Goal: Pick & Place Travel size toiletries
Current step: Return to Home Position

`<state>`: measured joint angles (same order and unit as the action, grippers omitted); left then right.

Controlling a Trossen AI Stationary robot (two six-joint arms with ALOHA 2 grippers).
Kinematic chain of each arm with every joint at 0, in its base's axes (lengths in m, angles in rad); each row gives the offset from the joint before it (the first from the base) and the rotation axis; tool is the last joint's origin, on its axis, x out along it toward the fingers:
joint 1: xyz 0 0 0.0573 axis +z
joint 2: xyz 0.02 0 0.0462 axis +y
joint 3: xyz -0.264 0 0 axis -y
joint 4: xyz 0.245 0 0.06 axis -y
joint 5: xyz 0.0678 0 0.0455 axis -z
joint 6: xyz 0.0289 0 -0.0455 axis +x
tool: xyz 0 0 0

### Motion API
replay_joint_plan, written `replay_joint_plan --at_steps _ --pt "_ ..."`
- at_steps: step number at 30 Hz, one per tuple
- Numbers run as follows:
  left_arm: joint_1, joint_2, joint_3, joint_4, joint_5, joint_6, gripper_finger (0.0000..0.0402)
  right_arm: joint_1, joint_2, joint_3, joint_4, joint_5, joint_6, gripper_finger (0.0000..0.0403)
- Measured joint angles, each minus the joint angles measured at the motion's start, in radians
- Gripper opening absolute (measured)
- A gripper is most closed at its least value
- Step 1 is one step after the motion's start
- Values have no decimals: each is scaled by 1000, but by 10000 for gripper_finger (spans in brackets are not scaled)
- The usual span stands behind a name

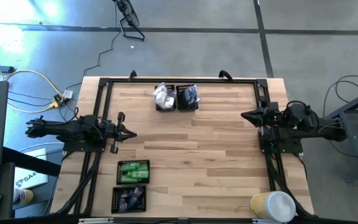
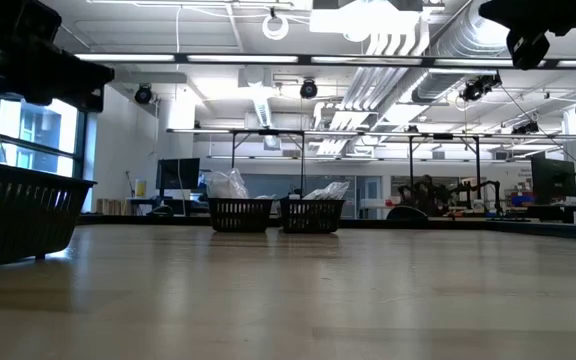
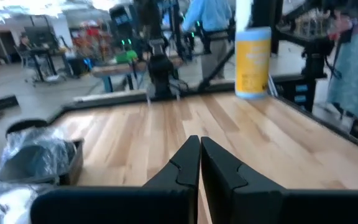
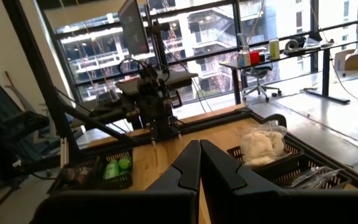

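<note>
The green tubes (image 1: 133,173) lie close beside the tip of the left gripper (image 1: 131,133), off to its side toward the table edge where a yellow container (image 1: 272,205) stands, and the navy tubes (image 1: 129,198) lie just past them, farther from that gripper. The white packets (image 1: 163,96) and the dark round pieces (image 1: 188,96) in clear bags sit side by side on the gripper's other side, at the opposite edge, a little nearer the left gripper than the right gripper (image 1: 244,116). Each kind rests in its own black tray (image 1: 133,162), well apart from the right gripper. The left gripper hovers over the wooden table (image 1: 216,155) near its own end, pointing across at the other arm, its two fingers (image 3: 188,158) pressed together with nothing between them. The right gripper faces it from the far end, fingers likewise closed on nothing. Neither gripper touches a tray or any item.
</note>
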<state>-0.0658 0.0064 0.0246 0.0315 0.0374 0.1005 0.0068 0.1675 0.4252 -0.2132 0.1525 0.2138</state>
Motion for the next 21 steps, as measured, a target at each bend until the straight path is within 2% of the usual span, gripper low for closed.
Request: replay_joint_plan --at_steps 10,21 --pt "0 0 -3 -18 -2 -4 10 0 -158 0 -74 0 -5 3" --pt "0 0 -4 -33 -6 -6 10 0 -157 0 -93 2 -12 3"
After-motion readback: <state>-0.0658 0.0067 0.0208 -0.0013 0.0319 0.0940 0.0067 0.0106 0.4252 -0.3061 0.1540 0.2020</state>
